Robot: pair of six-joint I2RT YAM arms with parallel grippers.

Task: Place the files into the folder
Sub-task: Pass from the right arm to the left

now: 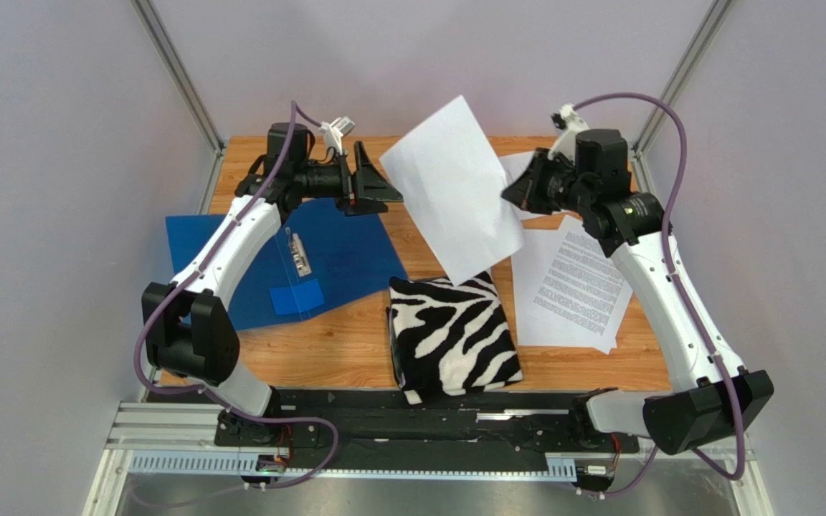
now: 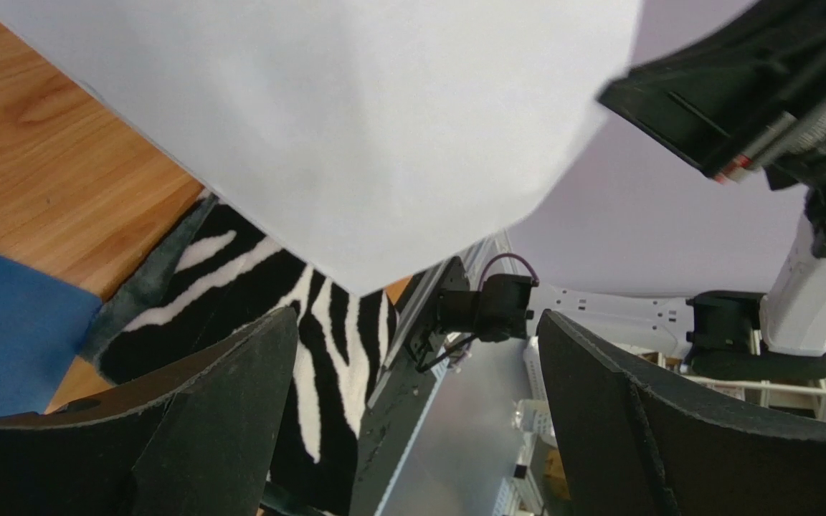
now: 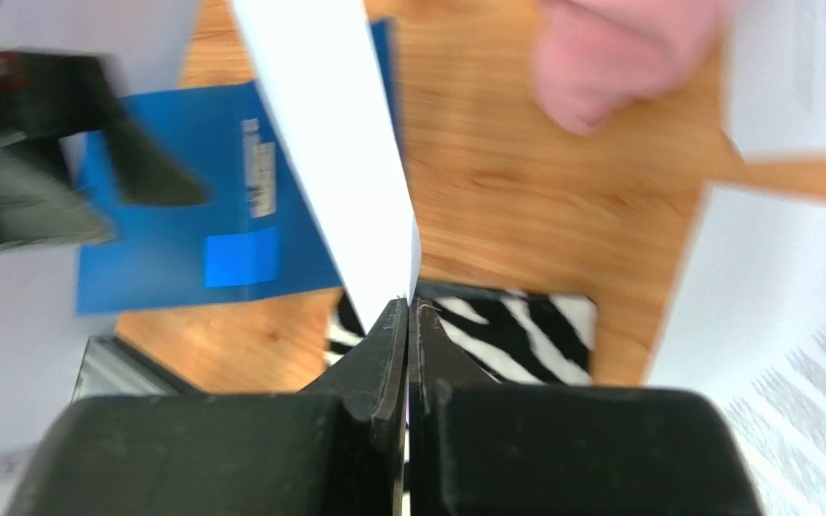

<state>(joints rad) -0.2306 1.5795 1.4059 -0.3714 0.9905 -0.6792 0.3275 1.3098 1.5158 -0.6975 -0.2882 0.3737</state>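
Top view, step: the right gripper (image 1: 514, 194) pinches one edge of a raised sheet (image 1: 455, 188), mid-carry toward the open folder (image 1: 331, 258). The other files (image 1: 574, 285) lie on the table under that arm.
Top view, left gripper (image 1: 380, 177): spread wide just beside the sheet, holding nothing.
Left wrist: the sheet (image 2: 363, 108) hangs above the wide-apart fingers (image 2: 223, 398), not touching them; the folder (image 2: 8, 323) is at lower left.
Right wrist: the jaws are clamped on the sheet's (image 3: 331, 140) edge; the folder (image 3: 170, 215) lies beyond, to the left.
Next move: probably swing the sheet left and lay it flat, clear of the zebra cloth (image 1: 455, 333).

Your left arm (image 1: 236, 245) reaches forward along the left side with its elbow bent low and its wrist turned inward. The left gripper (image 1: 377, 181) has its fingers spread wide, gripping nothing. Your right arm (image 1: 670, 296) mirrors that pose, and the right gripper (image 3: 409, 312) is pinched tight on a paper sheet (image 1: 455, 199), holding it up in the air.
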